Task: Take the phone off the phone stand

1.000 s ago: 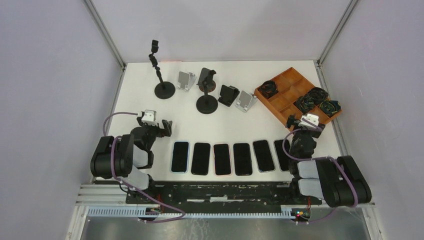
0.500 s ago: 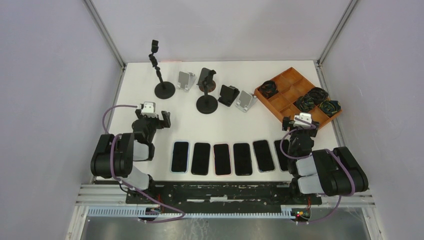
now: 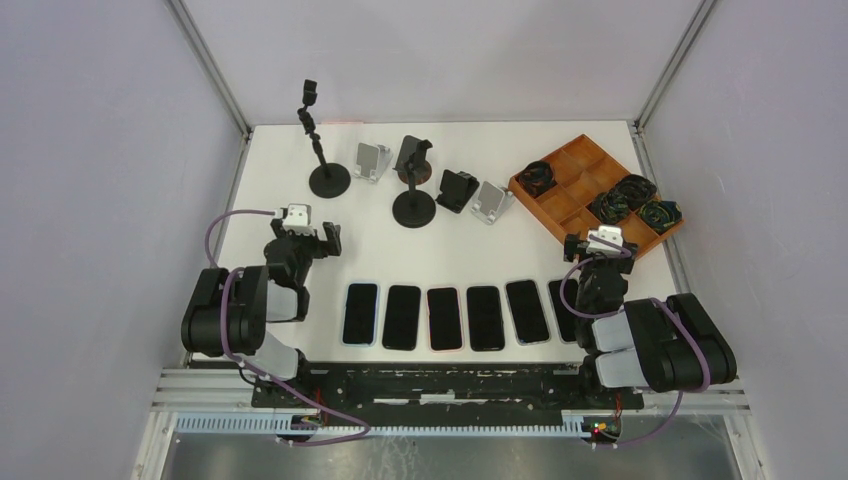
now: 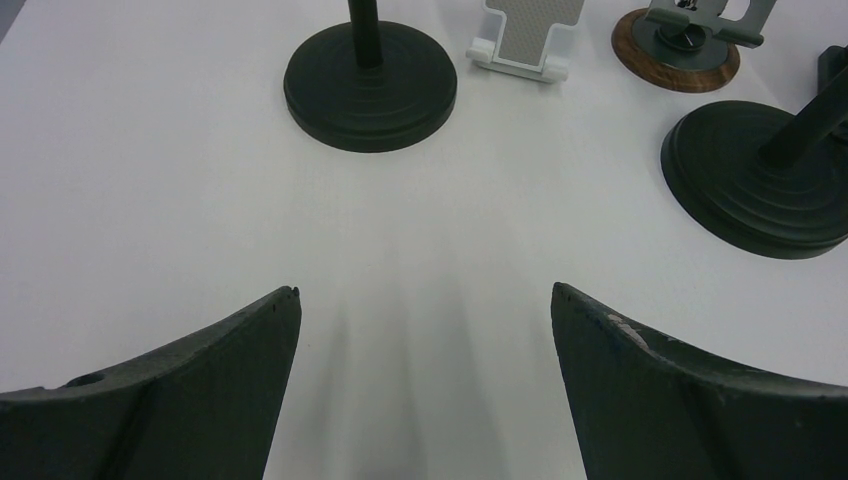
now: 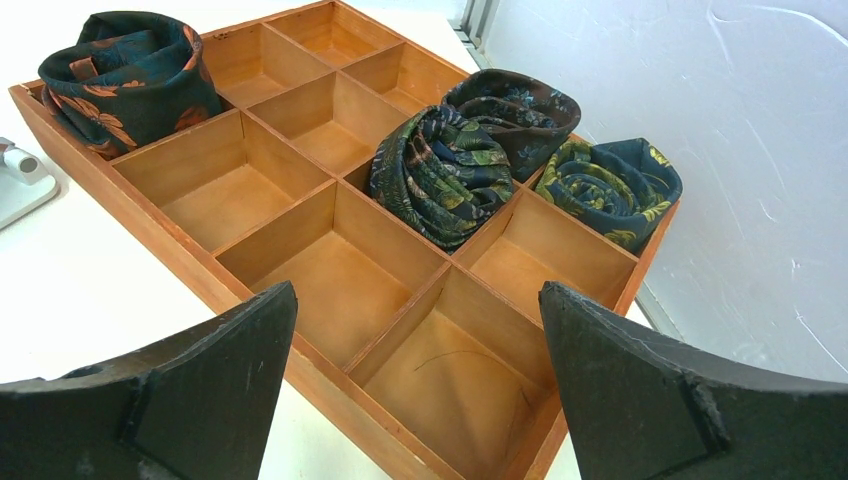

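Glossy black phones (image 3: pixel 443 318) — 6 flat slabs — lie in a row; left gripper (image 4: pixel 425 290) and right gripper (image 5: pixel 418 285) both gape wide, empty.

Wooden compartment tray (image 3: pixel 575 192) at the upper right of the white worktop (image 3: pixel 270 165), set at an angle to its edges. Four rolled patterned fabrics: one (image 5: pixel 135 75) alone in a corner compartment, three (image 5: pixel 440 175) (image 5: pixel 515 105) (image 5: pixel 610 185) clustered in adjoining compartments along the tray's far side.

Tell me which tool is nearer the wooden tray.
Right. The right tool sits at the tray's near corner, facing into it. The left tool is far to the tray's left, beyond the phone stands.
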